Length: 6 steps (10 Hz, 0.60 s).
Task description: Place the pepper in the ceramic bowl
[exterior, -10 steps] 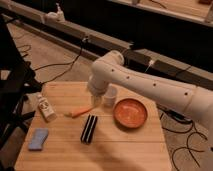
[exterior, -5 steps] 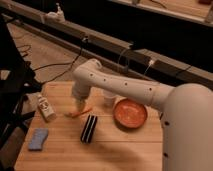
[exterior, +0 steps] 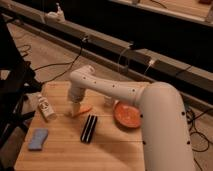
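The pepper [exterior: 82, 110] is a small orange tapered vegetable lying on the wooden table [exterior: 65, 150], left of centre. The ceramic bowl [exterior: 128, 114] is orange-red, wide and shallow, and sits on the table to the right of the pepper. My gripper [exterior: 75, 107] hangs down from the white arm [exterior: 115, 90] and sits right at the pepper's left end, close to the table top. The arm covers part of the table behind it.
A black ribbed bar [exterior: 89, 128] lies just in front of the pepper. A small white bottle [exterior: 45, 107] lies at the left. A blue sponge [exterior: 38, 139] sits at the front left. A pale cup [exterior: 109, 101] stands behind the bowl. Cables run over the floor.
The arm has swung left and lowered. The gripper has moved from above the cup area down to the pepper's left end. The pepper and bowl have not moved.
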### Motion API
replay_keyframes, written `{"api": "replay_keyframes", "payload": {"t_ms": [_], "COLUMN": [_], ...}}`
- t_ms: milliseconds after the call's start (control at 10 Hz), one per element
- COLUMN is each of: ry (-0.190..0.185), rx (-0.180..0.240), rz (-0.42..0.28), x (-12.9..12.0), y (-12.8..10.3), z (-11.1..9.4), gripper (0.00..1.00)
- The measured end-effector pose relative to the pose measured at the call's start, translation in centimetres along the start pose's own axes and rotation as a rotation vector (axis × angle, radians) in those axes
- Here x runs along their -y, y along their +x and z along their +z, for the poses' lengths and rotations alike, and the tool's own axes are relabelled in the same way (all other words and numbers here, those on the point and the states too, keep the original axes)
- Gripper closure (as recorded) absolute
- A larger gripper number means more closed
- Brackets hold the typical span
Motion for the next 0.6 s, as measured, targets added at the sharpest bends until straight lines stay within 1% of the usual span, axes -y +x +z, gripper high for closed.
{"api": "replay_keyframes", "payload": {"t_ms": [100, 300, 400, 500, 600], "ry": [-0.010, -0.043, -0.068, -0.085, -0.086], "rx": [0.023, 0.058, 0.071, 0.077, 0.086], "rz": [0.037, 0.117, 0.166, 0.188, 0.187], "x": [0.1, -0.4, -0.8, -1.0, -0.9], "y": [0.8, 2.9, 4.3, 5.1, 5.3], "z": [0.7, 2.1, 2.9, 3.3, 3.4], "gripper": [0.35, 0.35, 0.37, 0.43, 0.51]}}
